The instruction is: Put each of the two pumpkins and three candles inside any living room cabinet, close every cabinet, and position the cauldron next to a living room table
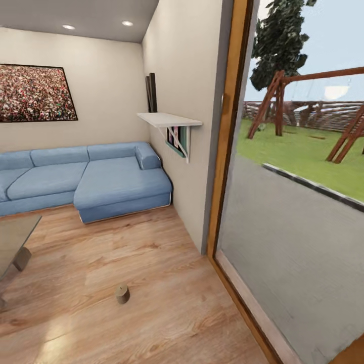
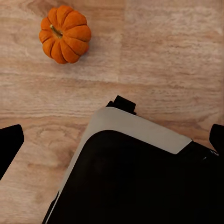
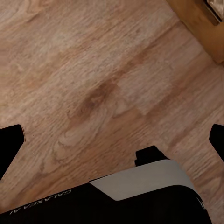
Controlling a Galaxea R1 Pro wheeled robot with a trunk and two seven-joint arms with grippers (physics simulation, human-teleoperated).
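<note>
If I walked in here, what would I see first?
Probably the big blue sofa filling the far corner, under a speckled picture on the wall. Then the tall glass door on the right, with a wooden swing set on the grass outside. In the left wrist view, a bright orange pumpkin sits on the wooden floor.

glossy wood-grain floor (image 1: 151, 283), glossy table (image 1: 12, 232)

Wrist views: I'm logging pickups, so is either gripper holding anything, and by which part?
Nothing is held. Both grippers' fingers stand wide apart over bare wooden floor; the pumpkin lies loose on the floor, away from the left gripper.
</note>
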